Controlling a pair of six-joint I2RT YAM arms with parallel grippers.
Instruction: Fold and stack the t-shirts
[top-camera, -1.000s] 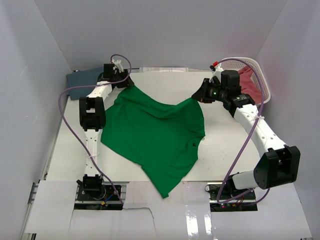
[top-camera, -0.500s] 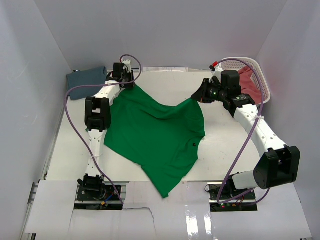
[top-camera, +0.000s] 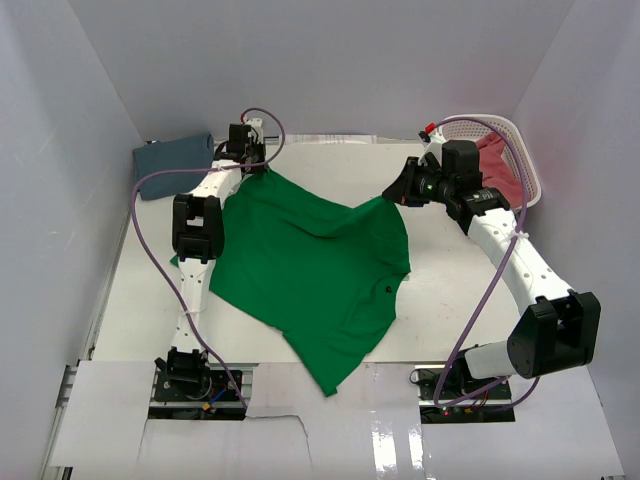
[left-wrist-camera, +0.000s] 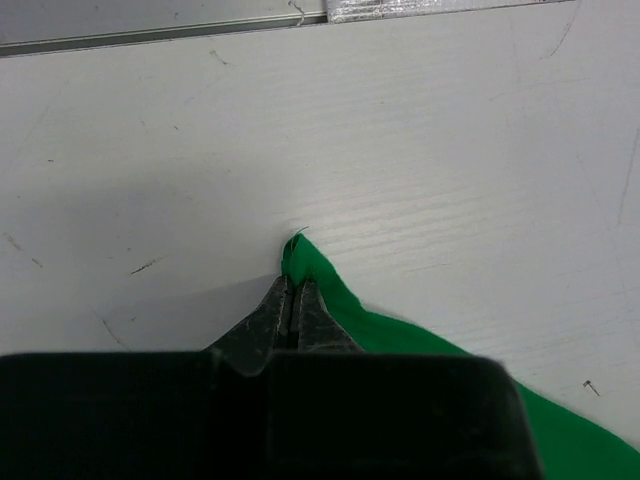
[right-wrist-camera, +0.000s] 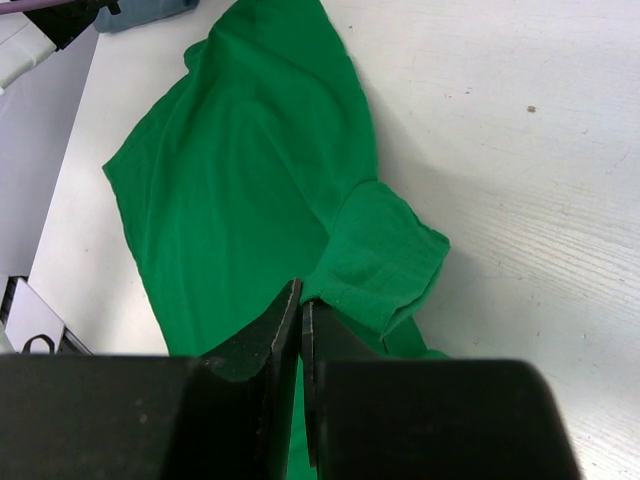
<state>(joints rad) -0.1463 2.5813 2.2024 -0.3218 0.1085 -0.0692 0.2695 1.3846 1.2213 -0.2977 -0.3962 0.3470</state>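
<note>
The bright green t-shirt lies spread and rumpled across the middle of the table. My left gripper is shut on its far left corner, low at the table's back edge. My right gripper is shut on the far right corner, where the cloth hangs folded below the fingers. A slate blue t-shirt lies folded at the back left. A pinkish red t-shirt sits in the white basket.
The white lattice basket stands at the back right corner against the wall. Grey walls close in the table on three sides. A metal strip runs along the table's far edge. Purple cables loop over both arms.
My left gripper moved right along the back edge and closed on the green shirt's corner. The right arm has kept still with its grip.
</note>
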